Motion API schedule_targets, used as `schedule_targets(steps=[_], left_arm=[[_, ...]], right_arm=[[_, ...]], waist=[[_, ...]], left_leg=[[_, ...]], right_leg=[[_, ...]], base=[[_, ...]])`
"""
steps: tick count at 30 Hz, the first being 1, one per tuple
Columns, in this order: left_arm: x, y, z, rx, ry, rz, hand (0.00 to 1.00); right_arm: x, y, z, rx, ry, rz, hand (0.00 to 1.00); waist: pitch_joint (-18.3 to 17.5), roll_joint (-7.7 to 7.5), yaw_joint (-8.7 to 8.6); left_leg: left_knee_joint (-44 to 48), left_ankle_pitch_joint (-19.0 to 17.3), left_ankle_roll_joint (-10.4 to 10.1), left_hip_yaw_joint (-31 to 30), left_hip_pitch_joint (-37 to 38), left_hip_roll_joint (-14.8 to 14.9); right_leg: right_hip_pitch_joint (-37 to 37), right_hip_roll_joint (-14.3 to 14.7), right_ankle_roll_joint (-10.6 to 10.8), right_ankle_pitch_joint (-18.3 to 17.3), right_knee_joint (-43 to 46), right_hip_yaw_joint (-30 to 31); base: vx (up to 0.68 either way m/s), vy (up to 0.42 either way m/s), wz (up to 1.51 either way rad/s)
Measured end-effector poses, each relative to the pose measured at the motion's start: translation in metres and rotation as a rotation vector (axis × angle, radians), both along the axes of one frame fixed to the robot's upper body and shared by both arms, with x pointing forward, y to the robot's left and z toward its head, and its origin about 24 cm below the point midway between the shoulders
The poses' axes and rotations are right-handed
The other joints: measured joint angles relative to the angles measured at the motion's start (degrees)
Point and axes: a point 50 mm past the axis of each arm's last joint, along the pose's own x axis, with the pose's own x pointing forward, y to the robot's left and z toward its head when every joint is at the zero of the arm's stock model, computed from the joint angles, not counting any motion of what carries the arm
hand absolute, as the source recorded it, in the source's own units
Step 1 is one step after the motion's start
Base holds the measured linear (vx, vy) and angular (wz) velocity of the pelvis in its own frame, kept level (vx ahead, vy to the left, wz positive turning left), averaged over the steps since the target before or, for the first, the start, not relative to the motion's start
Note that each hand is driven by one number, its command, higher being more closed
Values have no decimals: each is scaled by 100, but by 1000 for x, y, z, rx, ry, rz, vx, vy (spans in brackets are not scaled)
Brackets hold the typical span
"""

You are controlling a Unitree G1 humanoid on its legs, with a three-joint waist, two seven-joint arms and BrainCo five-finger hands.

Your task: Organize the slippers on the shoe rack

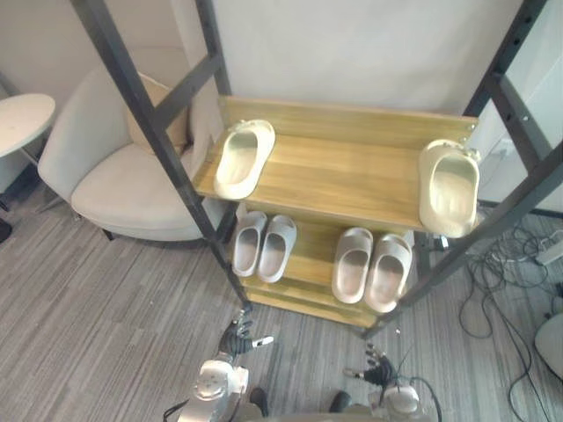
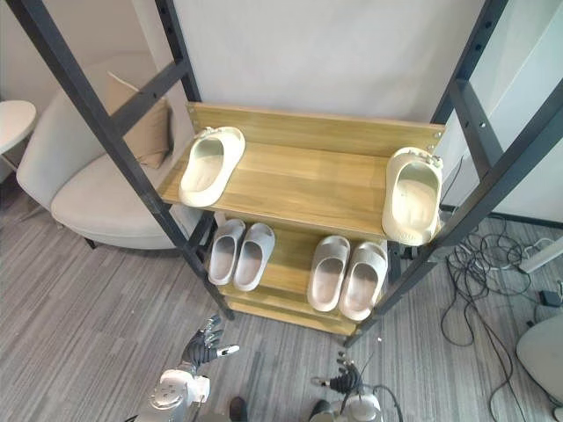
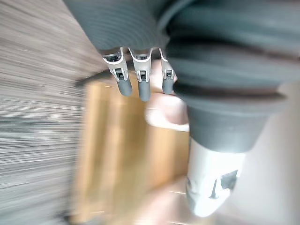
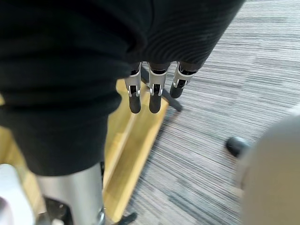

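Note:
A wooden shoe rack (image 1: 352, 180) in a dark metal frame stands in front of me. On its top shelf one cream slipper (image 1: 244, 158) lies at the left end and another (image 1: 449, 186) at the right end, far apart. The lower shelf holds two neat pairs, a left pair (image 1: 264, 244) and a right pair (image 1: 373, 265). My left hand (image 1: 239, 337) hangs low in front of the rack's left foot, open and holding nothing. My right hand (image 1: 376, 369) is low by the right foot, its fingers (image 4: 150, 91) straight and holding nothing.
A white armchair (image 1: 114, 189) with a tan cushion (image 1: 167, 119) stands left of the rack, with a round white table (image 1: 19, 119) beyond it. Loose cables (image 1: 501, 281) lie on the grey carpet at the right. A white wall is behind the rack.

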Motion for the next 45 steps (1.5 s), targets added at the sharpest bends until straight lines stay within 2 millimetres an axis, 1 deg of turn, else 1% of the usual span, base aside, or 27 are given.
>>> schedule_targets(steps=[1, 3, 5, 6, 9, 10, 12, 14, 16, 21, 24, 28, 29, 31, 32, 34, 36, 37, 38, 39, 41, 42, 45], left_arm=[[1, -2, 5, -13, -25, -6, 0], [4, -19, 36, -126, -160, -58, 0], [3, -32, 52, -191, -214, -110, 0], [3, -40, 63, -225, -253, -151, 0], [3, -51, 85, -299, -331, -203, 0], [3, -52, 88, -312, -343, -213, 0], [4, -54, 99, -328, -390, -228, 0], [8, -56, 112, -333, -444, -252, 0], [16, -59, 128, -338, -522, -276, 0], [38, -58, 158, -293, -675, -254, 0], [55, -49, 173, -213, -760, -187, 0], [82, -29, 183, -109, -810, -80, 0], [92, -19, 184, -70, -811, -36, 0], [104, -5, 186, -23, -803, 19, 0], [114, 7, 189, 20, -801, 58, 0], [120, 15, 192, 57, -803, 75, 0], [129, 32, 198, 126, -805, 122, 0], [137, 45, 205, 175, -805, 150, 0], [139, 47, 206, 183, -807, 155, 0], [144, 56, 212, 218, -810, 181, 0], [148, 65, 216, 252, -807, 207, 0], [153, 73, 220, 278, -797, 233, 0], [159, 80, 226, 306, -791, 248, 0]], right_arm=[[-1, -1, 0, -1, 2, -6, 0], [-5, -5, -3, -8, 28, -28, 0], [-5, -5, -4, -9, 37, -27, 0], [-5, -5, -5, -9, 44, -26, 0], [-6, -4, -6, -3, 55, -24, 0], [-6, -4, -6, -3, 56, -24, 0], [-7, -5, -6, -2, 58, -22, 0], [-7, -6, -6, -4, 61, -17, 0], [-7, -7, -6, -4, 62, -9, 0], [-8, -4, -7, 5, 66, 9, 0], [-7, -3, -7, 12, 66, 10, 0], [-7, -6, -6, 13, 67, 15, 0], [-7, -8, -6, 10, 67, 15, 0], [-7, -12, -5, 7, 67, 9, 0], [-11, -17, -5, 4, 77, 2, 0], [-15, -20, -6, 3, 88, -11, 0], [-19, -23, -7, 2, 105, -19, 0], [-22, -22, -7, 9, 112, -17, 0], [-22, -22, -8, 10, 113, -17, 0], [-23, -21, -8, 15, 117, -15, 0], [-24, -23, -8, 17, 118, -24, 0], [-24, -26, -7, 16, 114, -51, 0], [-25, -26, -7, 16, 115, -53, 0]], waist=[[0, -1, 0], [-38, 3, 28], [-52, 9, 28], [-67, 10, 28], [-98, 15, 27], [-112, 18, 26], [-138, 26, 26], [-164, 35, 27], [-173, 21, 26], [-210, -57, 6], [-223, -83, -48], [-224, -84, -74], [-222, -86, -98], [-218, -95, -148], [-212, -115, -182], [-206, -127, -192], [-198, -147, -234], [-183, -172, -286], [-178, -178, -289], [-157, -209, -304], [-150, -221, -312], [-142, -209, -314], [-140, -208, -350]], left_leg=[[-11, 2, 2, -10, 14, -2], [-108, 24, 29, -59, 122, -21], [-139, 29, 36, -125, 174, -36], [-179, 45, 48, -145, 181, -38], [-249, 76, 43, -168, 199, -46], [-278, 86, 37, -176, 220, -43], [-311, 95, 34, -196, 279, -34], [-318, 95, 34, -219, 289, -34], [-333, 95, 34, -213, 306, -34], [-382, 93, 37, -123, 445, -43], [-383, 93, 37, -96, 465, -41], [-384, 91, 33, -10, 468, -27], [-385, 89, 30, 32, 467, -22], [-386, 88, 28, 45, 463, -17], [-386, 81, 18, 75, 452, -14], [-386, 74, 10, 108, 448, -10], [-386, 64, -1, 164, 426, -6], [-385, 64, -1, 180, 373, -4], [-385, 64, -1, 185, 366, -4], [-385, 63, -1, 206, 356, -6], [-385, 40, -17, 254, 357, -4], [-384, 19, -12, 338, 356, -7], [-384, 16, -14, 344, 298, -8]], right_leg=[[22, 3, 6, 6, -19, -11], [142, 23, 25, 23, -110, -54], [244, 42, 46, 20, -181, -80], [279, 62, 51, 9, -227, -79], [271, 97, 46, 6, -249, -76], [271, 106, 55, 12, -248, -77], [302, 127, 8, 38, -246, -79], [315, 136, 4, 40, -247, -85], [320, 140, -7, 46, -250, -72], [432, 161, -53, 92, -359, 24], [430, 162, -55, 97, -360, 64], [412, 188, -67, 118, -416, 147], [391, 201, -67, 137, -439, 196], [376, 207, -59, 142, -440, 215], [346, 211, -59, 143, -441, 245], [325, 215, -59, 144, -443, 278], [268, 225, -66, 162, -455, 347], [217, 235, -77, 198, -485, 370], [209, 238, -76, 209, -496, 377], [207, 253, -76, 256, -567, 418], [194, 269, -86, 292, -618, 483], [150, 271, -88, 309, -631, 567], [84, 271, -90, 311, -629, 581]], base=[[-17, -5, 22], [-10, -4, 11], [-9, -9, 13], [-6, -16, 11], [10, -7, 2], [43, -11, 0], [63, -20, 3], [54, -22, 3], [0, 0, 0], [4, 2, -9], [-19, -4, -7], [-13, -11, -12], [-3, -8, -16], [12, -9, -10], [22, -8, -8], [21, -1, -11], [26, 3, -16], [19, 1, -11], [14, 1, -13], [6, 2, -15], [9, 8, -24], [5, 17, -23], [-1, 6, -6]])
